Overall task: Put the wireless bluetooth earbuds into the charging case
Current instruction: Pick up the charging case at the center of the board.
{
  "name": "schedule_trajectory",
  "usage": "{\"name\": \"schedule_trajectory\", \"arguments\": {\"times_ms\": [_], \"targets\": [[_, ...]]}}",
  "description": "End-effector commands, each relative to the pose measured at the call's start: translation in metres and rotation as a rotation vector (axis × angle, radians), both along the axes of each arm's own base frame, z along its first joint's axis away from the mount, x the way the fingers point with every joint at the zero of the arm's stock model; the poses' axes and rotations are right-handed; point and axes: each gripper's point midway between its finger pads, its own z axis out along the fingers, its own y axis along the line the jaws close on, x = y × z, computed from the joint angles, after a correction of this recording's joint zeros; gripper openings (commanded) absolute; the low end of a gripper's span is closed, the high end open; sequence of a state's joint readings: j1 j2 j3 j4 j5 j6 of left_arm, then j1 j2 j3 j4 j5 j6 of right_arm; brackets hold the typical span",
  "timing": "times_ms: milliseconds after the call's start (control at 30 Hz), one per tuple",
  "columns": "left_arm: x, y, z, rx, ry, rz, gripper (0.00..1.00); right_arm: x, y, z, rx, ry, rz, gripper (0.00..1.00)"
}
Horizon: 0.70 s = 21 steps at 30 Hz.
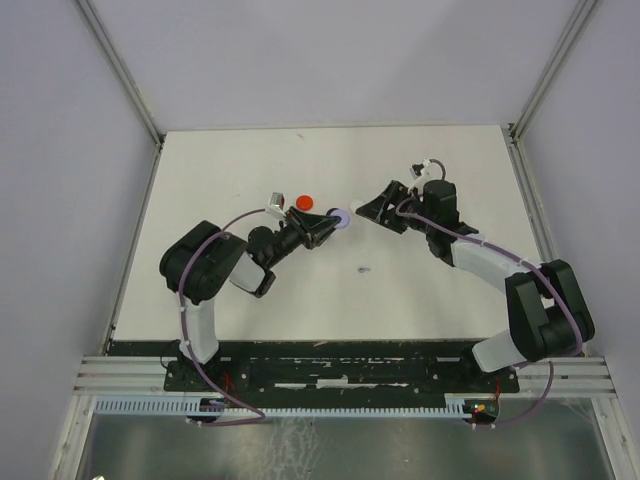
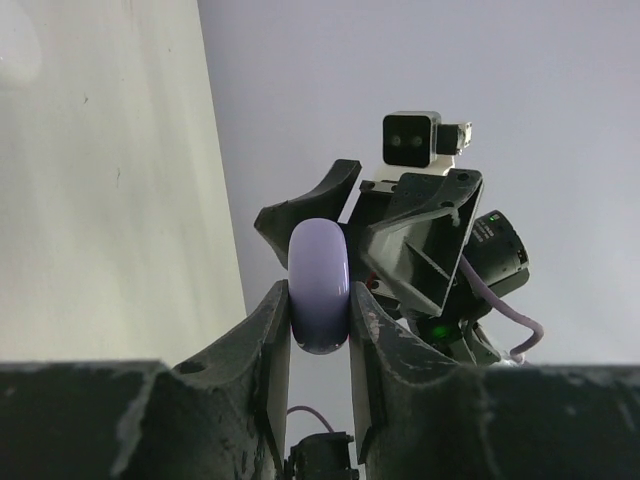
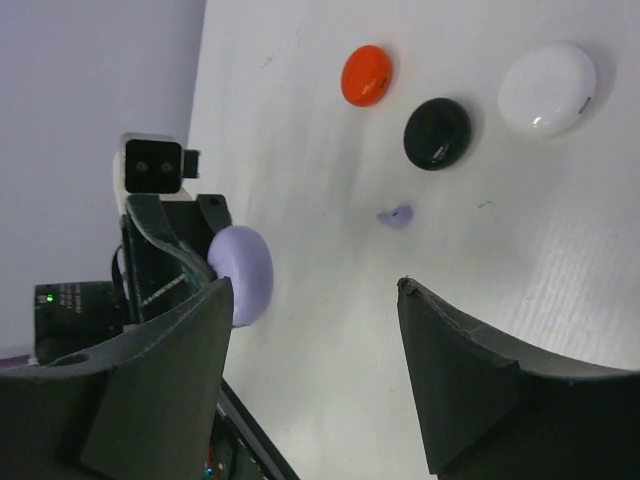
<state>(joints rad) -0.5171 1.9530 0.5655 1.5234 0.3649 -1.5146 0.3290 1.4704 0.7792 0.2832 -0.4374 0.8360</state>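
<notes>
Left gripper [image 2: 318, 305] pinching smooth, rounded lavender case [image 2: 318, 268], right gripper [image 3: 315, 290] spread wide

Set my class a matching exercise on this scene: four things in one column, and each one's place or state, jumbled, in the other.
Column one
1 lavender case
2 lavender earbud
3 right gripper
4 white disc

Column two
A open, holding nothing
B on the table, apart from the discs
C on the table, beside the black disc
D clamped in the left gripper

Pairs: 1-D, 2-B, 3-A, 4-C
</notes>
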Motion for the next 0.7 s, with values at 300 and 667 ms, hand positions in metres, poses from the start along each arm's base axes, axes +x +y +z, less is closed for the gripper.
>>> {"name": "schedule_trajectory", "arguments": {"times_ms": [300, 667], "targets": [[-0.002, -0.007, 0.053, -0.158, -0.155, 0.064, 0.03, 0.011, 0.026, 0.038, 0.285, -0.036, 0.036, 0.69], [0.0, -0.012, 0.064, -0.178, -0.181, 0.064, 0.03, 0.005, 0.032, 0.036, 0.346, -0.024, 0.065, 0.57]]}}
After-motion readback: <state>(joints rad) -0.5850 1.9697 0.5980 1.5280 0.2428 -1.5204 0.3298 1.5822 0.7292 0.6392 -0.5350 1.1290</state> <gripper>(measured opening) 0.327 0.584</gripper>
